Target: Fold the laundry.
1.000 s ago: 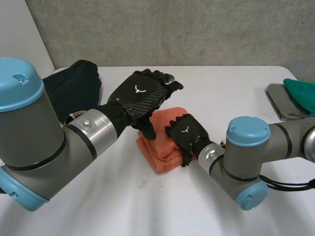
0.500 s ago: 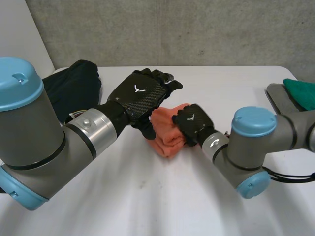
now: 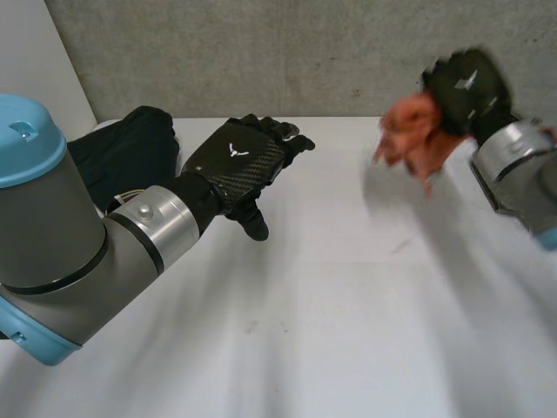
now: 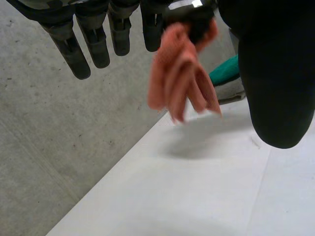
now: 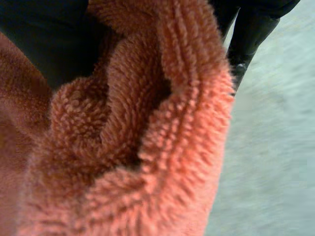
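At the left we saw a black garment (image 3: pixel 130 157) heaped on the white table (image 3: pixel 305 331). Beside it the left hand (image 3: pixel 239 161) hovered empty, fingers straight and slightly spread. At the right, the right hand (image 3: pixel 466 83) clutched the bunched orange towel (image 3: pixel 416 139) above the table; the towel covered most of its palm.

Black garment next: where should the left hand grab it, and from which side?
The black garment lies in a bunched heap with no corner showing. Probably best: bring the open left hand in from the table's middle and pinch the rounded edge facing it.
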